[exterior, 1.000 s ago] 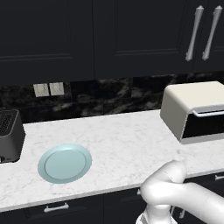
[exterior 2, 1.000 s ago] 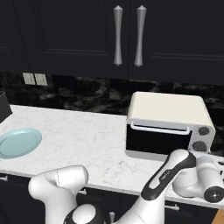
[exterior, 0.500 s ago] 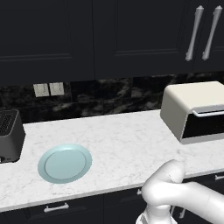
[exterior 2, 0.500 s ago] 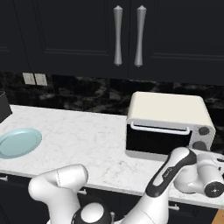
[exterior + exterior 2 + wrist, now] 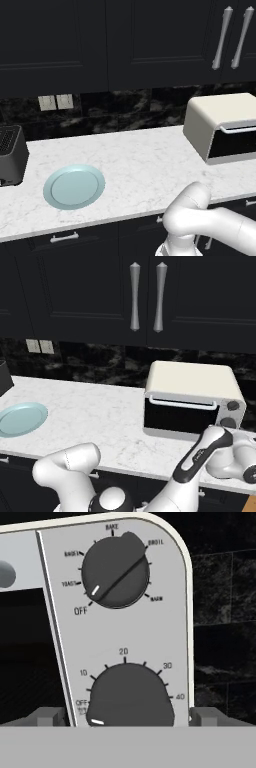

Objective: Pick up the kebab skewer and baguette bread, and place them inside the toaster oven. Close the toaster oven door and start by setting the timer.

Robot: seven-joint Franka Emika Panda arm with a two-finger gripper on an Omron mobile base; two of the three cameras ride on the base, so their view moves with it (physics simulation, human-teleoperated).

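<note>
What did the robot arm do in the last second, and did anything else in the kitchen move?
The arm's hand crept a little closer to the knob side of the toaster oven. The gripper is open, its fingertips on either side of the lower timer knob, holding nothing. The toaster oven door stayed shut, and the blue plate and black toaster stayed put.

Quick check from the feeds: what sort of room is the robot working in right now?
A kitchen, it seems: a marble-look counter under dark wall cabinets, with a cream toaster oven and a pale blue plate on it.
</note>
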